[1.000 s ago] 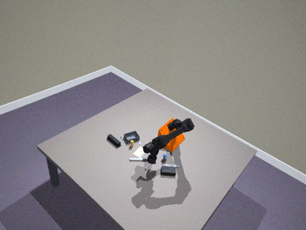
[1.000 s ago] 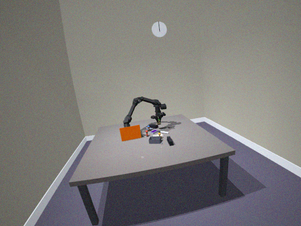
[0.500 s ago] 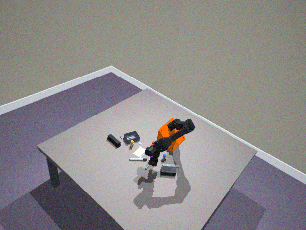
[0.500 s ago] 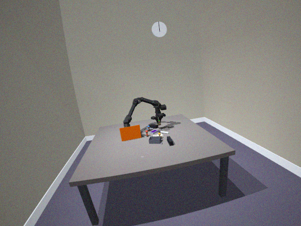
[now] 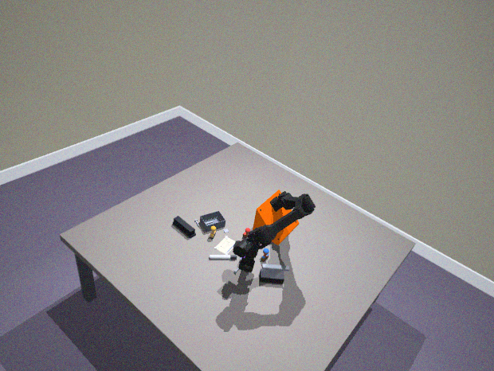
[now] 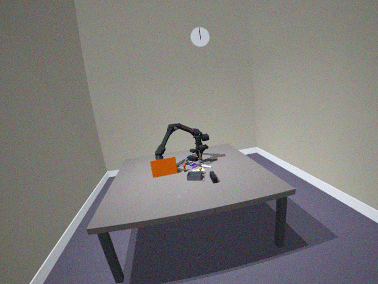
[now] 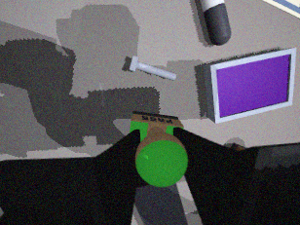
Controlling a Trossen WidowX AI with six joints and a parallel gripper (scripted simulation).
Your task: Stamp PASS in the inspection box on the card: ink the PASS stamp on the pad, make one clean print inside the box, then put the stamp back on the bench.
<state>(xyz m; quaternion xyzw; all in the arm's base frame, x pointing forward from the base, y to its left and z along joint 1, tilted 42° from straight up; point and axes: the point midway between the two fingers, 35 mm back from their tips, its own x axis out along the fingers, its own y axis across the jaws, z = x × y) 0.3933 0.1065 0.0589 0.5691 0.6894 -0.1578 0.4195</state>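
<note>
From here the pincer (image 5: 246,268) (image 6: 200,156) (image 7: 156,133) grips the PASS stamp (image 6: 200,154) (image 7: 162,164), pad (image 6: 193,164) (image 7: 254,87) at its two o'clock in the wrist view; any print on the card (image 5: 225,244) (image 6: 195,170) escapes me, setting-down remains.

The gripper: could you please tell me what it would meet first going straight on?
Probably the bare tabletop, via the green-knobbed stamp it holds; the remaining height is unclear.
</note>
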